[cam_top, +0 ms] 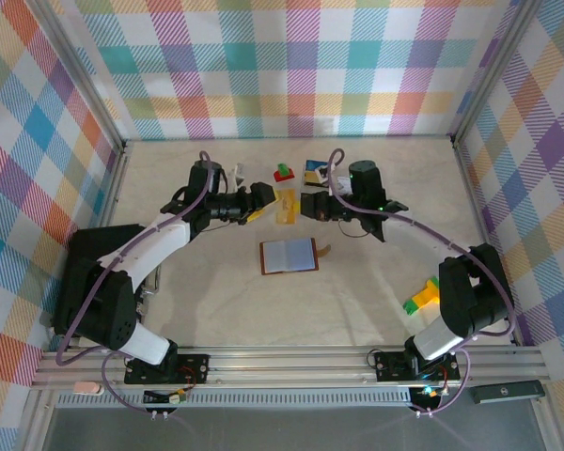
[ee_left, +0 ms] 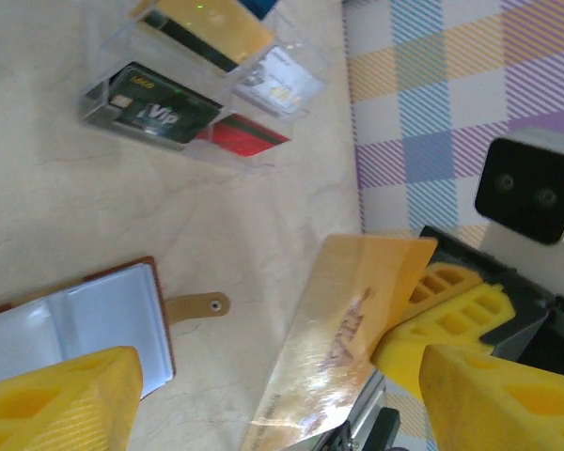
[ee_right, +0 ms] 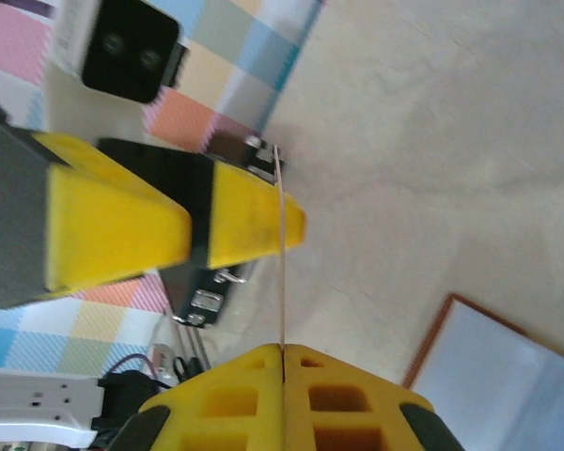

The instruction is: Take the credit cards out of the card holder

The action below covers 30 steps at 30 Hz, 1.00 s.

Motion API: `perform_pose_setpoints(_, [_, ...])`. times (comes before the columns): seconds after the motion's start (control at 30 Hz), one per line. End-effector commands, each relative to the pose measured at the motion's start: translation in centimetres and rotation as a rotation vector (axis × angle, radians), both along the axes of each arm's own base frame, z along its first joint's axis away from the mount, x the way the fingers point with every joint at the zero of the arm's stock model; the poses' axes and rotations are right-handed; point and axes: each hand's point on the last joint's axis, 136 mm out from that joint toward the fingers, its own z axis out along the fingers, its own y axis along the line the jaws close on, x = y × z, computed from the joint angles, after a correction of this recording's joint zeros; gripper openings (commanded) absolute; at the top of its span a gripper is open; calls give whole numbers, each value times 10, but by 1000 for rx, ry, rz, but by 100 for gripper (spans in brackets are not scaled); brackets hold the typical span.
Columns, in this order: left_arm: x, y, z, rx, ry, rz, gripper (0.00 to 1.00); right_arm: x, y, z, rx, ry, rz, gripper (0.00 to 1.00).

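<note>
Clear compartment box (ee_left: 105, 49), yellow-green block (cam_top: 420, 297)

Surface (cam_top: 216, 310) cream w/ faint marbling. Walls (cam_top: 291, 66) pastel plaid: pink, teal, yellow, purple, blue. Card holder (cam_top: 289, 256) reddish-brown border, bluish-grey inside. Credit card (ee_left: 343, 329) glossy gold-yellow w/ faded reddish script. Left fingers (ee_left: 56, 399) & right fingers (ee_right: 226, 399) bright yellow. Arms (cam_top: 160, 240) black & white. Clear box (ee_left: 103, 47): black-green card (ee_left: 155, 108), red card (ee_left: 244, 136), gold card (ee_left: 211, 28) w/ black stripe. Block (cam_top: 421, 297) yellow & green.
</note>
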Motion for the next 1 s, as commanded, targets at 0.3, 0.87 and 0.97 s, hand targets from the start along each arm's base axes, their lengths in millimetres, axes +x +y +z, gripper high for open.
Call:
perform_pose_setpoints(0.3, [0, -21, 54, -168, -123, -121, 55, 7, 6, 51, 194, -37, 84, 0])
perform_pose_setpoints(0.87, [1, -25, 74, -230, -138, -128, 0, 11, 10, 50, 255, 62, 80, 28])
perform_pose_setpoints(0.97, [3, -25, 75, -233, -140, -120, 0, 12, 14, 51, 278, 78, 91, 31])
